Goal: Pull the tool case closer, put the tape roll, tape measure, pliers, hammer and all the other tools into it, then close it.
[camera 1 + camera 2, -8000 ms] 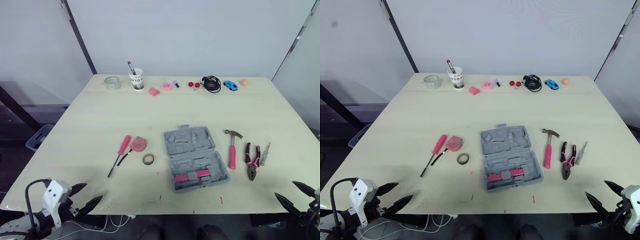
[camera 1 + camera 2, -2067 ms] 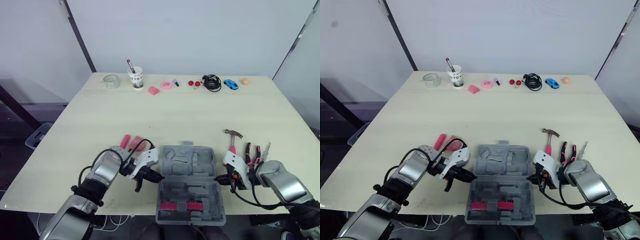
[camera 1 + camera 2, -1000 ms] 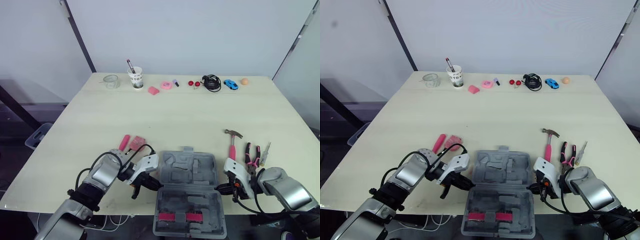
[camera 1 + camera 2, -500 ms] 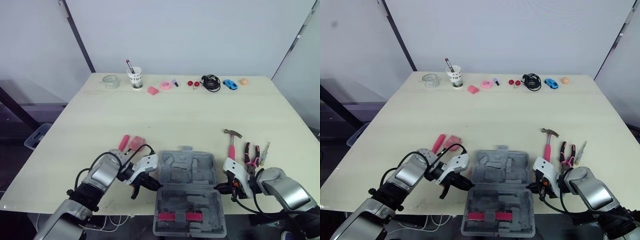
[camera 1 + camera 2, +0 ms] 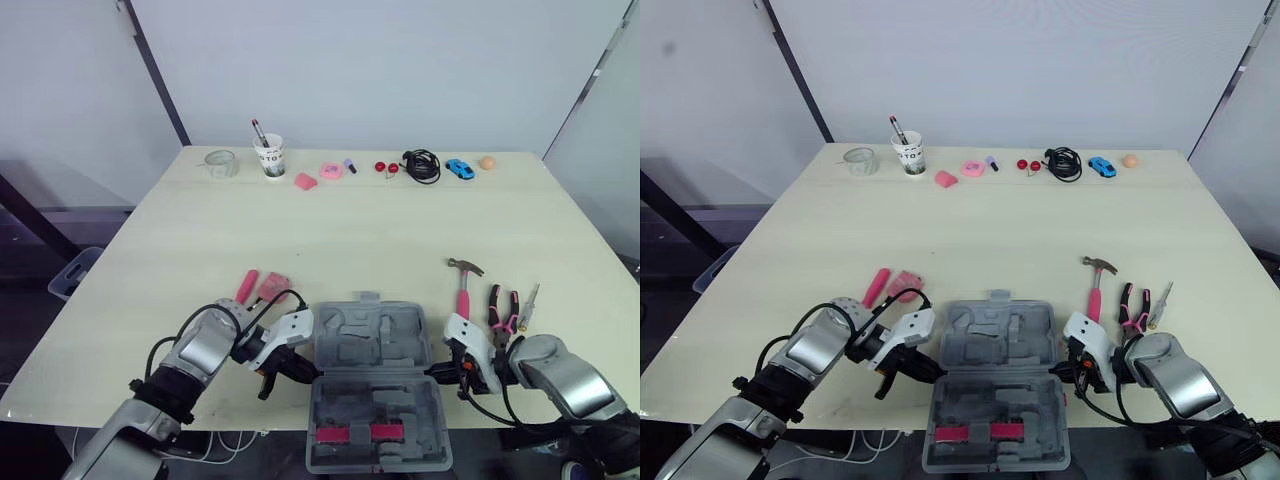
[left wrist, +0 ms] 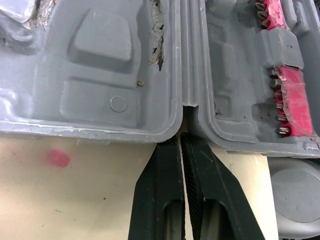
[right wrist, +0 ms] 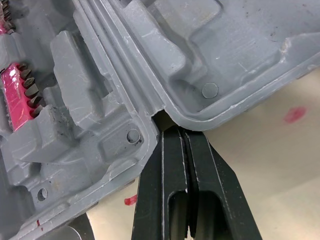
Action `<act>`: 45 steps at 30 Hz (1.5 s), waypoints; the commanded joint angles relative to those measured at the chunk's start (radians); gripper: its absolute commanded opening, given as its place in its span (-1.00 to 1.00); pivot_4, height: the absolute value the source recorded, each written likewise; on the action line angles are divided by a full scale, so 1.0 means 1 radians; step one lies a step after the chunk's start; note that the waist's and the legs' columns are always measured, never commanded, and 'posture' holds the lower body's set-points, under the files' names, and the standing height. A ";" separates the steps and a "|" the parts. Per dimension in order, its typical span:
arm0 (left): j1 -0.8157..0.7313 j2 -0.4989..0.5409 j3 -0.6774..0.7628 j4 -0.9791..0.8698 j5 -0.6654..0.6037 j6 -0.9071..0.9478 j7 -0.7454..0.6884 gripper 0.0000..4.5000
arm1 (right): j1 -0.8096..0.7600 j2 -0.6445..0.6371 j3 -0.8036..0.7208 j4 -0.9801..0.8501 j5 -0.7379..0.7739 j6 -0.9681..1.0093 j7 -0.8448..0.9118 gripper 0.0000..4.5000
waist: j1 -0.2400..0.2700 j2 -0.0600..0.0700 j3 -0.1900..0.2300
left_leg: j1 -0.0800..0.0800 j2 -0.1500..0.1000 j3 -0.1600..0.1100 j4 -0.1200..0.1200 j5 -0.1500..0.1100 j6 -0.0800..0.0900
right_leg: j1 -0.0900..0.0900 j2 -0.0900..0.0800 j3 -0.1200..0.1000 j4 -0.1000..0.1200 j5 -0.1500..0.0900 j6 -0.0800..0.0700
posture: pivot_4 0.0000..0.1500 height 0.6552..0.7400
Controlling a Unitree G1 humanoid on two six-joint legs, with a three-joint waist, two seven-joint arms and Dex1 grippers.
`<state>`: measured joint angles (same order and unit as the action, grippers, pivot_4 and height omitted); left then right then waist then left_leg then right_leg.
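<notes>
My left claw (image 5: 303, 371) and right claw (image 5: 438, 373), both clenched, tips at the open tool case's (image 5: 375, 385) hinge ends: I should pull evenly, stopping before it tips off the tabletop's (image 5: 350, 240) near edge.

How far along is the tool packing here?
Done: the open grey plastic tool case sits at the wooden table's near edge. In hand: left hand and right hand, fingers shut, tips at its hinge ends. Left: pink-handled hammer, pink-and-black pliers, pink screwdriver, pink tape measure lie outside; lid open.
</notes>
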<state>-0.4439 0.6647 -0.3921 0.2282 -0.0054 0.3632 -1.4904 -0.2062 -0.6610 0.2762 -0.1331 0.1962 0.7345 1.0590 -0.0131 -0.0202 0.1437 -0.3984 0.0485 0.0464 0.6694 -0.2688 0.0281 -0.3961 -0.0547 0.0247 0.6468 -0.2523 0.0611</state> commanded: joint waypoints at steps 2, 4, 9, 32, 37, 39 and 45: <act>0.009 0.000 -0.025 0.003 -0.004 -0.006 -0.010 -0.92 | -0.024 0.019 0.006 -0.020 0.021 -0.039 0.004 -1.00 | 0.000 0.000 0.000 | 0.000 0.000 0.000 0.000 0.000 0.000 | 0.000 0.000 0.000 0.000 0.000 0.000 | 1.00 1.00; 0.010 -0.001 -0.027 0.003 -0.003 -0.007 -0.010 -0.92 | -0.021 0.017 0.007 -0.021 0.021 -0.036 0.005 -1.00 | 0.000 0.000 0.000 | 0.000 0.000 0.000 0.000 0.000 0.000 | 0.000 0.000 0.000 0.000 0.000 0.000 | 1.00 1.00; 0.008 -0.002 -0.030 0.004 -0.002 -0.008 -0.011 -0.92 | -0.011 0.013 0.009 -0.027 0.023 -0.032 0.008 -1.00 | 0.000 0.000 0.000 | 0.000 0.000 0.000 0.000 0.000 0.000 | 0.000 0.000 0.000 0.000 0.000 0.000 | 1.00 1.00; -0.043 -0.058 0.000 0.108 0.015 -0.075 0.061 -0.92 | 0.004 0.002 0.008 -0.041 0.030 -0.018 0.008 -1.00 | 0.009 0.002 -0.001 | 0.000 0.000 0.000 0.002 0.000 0.000 | 0.000 0.000 0.001 0.002 0.000 0.000 | 1.00 1.00; -0.046 -0.063 0.001 0.114 0.017 -0.079 0.061 -0.92 | 0.001 0.005 0.009 -0.037 0.029 -0.019 0.007 -1.00 | 0.010 0.002 -0.002 | 0.000 -0.001 0.000 0.002 0.000 0.000 | 0.000 0.000 0.001 0.002 0.000 0.000 | 1.00 1.00; -0.046 -0.064 0.000 0.114 0.019 -0.080 0.060 -0.92 | 0.001 0.006 0.009 -0.036 0.029 -0.020 0.006 -1.00 | 0.010 0.002 -0.002 | 0.000 -0.001 0.000 0.002 0.000 0.000 | 0.000 0.000 0.001 0.002 0.000 0.000 | 1.00 1.00; -0.048 -0.062 0.000 0.126 0.021 -0.084 0.058 -0.92 | -0.001 0.007 0.009 -0.031 0.027 -0.022 0.005 -1.00 | 0.010 0.002 -0.002 | 0.000 -0.001 0.000 0.002 0.000 0.000 | 0.000 0.000 0.001 0.002 0.000 0.000 | 1.00 1.00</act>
<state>-0.4853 0.6211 -0.3800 0.3376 -0.0035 0.2834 -1.4775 -0.2025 -0.6712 0.2748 -0.1294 0.1940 0.7311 1.0558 -0.0035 -0.0177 0.1419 -0.3983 0.0480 0.0462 0.6714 -0.2687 0.0281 -0.3957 -0.0545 0.0260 0.6493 -0.2523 0.0612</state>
